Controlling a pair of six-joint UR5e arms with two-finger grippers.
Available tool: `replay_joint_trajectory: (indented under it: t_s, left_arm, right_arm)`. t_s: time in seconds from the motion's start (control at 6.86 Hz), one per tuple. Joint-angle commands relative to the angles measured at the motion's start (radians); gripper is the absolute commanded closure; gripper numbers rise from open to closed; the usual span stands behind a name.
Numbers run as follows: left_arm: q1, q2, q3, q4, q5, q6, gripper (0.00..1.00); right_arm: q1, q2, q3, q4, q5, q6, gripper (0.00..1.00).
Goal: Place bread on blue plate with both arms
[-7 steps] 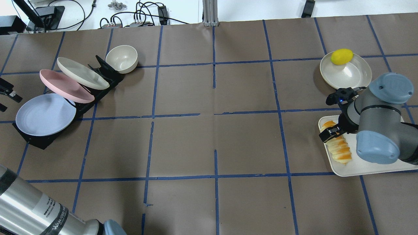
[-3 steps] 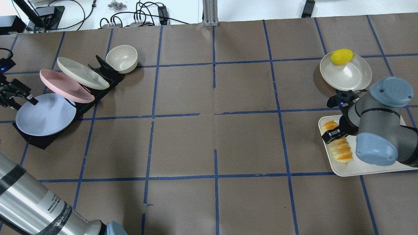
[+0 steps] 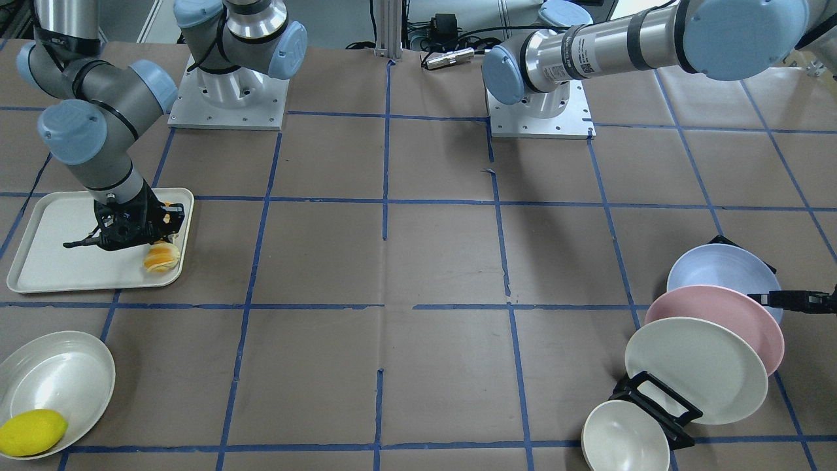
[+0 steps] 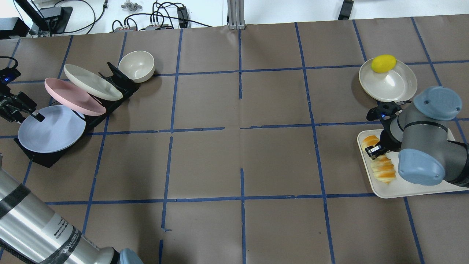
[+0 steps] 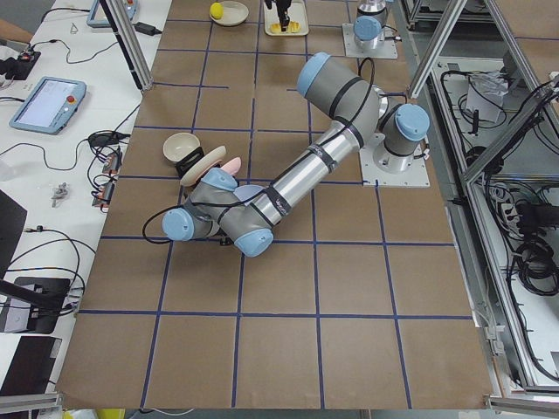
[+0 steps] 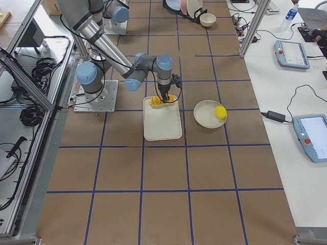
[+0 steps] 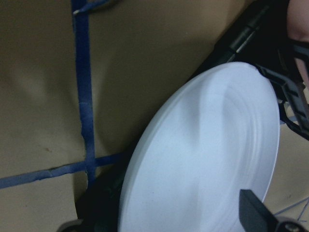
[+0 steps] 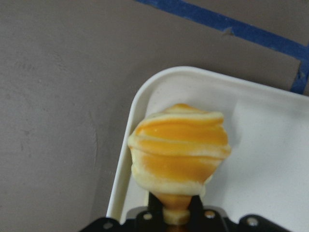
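The bread point(image 4: 383, 168) lies on a white tray point(image 4: 414, 189) near the right edge of the worktop, along the tray's side that faces the middle. The right claw point(image 4: 374, 150) is closed narrow across the loaf near its far end, and the wrist view shows the bread pinched between the fingers. The blue plate point(image 4: 51, 128) leans in a black rack point(image 4: 40, 157) by the left edge, the nearest to the robot in a row with a pink plate point(image 4: 73, 96) and a cream plate point(image 4: 91, 81). The left claw point(image 4: 22, 112) is spread wide at the blue plate's outer rim, one fingertip point(image 7: 256, 215) over its face. A lemon point(image 4: 383, 63) sits in a dish point(image 4: 395, 86) beyond the tray.
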Motion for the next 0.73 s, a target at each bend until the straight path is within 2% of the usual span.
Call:
replay_joint_trajectory:
  t_s: [0.0, 0.15, 0.29, 0.44, 0.58]
  left_arm:
    - [0.000, -0.001, 0.002, 0.001, 0.033, 0.002, 0.78]
    - [0.001, -0.001, 0.002, 0.001, 0.031, 0.003, 0.91]
    - [0.001, 0.003, 0.005, 0.000, 0.030, 0.009, 0.96]
    - [0.001, 0.011, 0.020, -0.005, 0.027, 0.009, 0.97]
    - [0.008, 0.025, 0.038, -0.020, 0.030, 0.015, 0.97]
  right_arm:
    - [-0.001, -0.057, -0.018, 0.015, 0.002, 0.007, 0.91]
    - [-0.001, -0.117, -0.046, 0.114, 0.000, 0.009, 0.91]
    - [0.000, -0.204, -0.083, 0.249, -0.006, 0.009, 0.91]
    - [0.002, -0.276, -0.150, 0.394, -0.008, 0.011, 0.91]
    - [0.002, -0.294, -0.245, 0.532, -0.011, 0.014, 0.93]
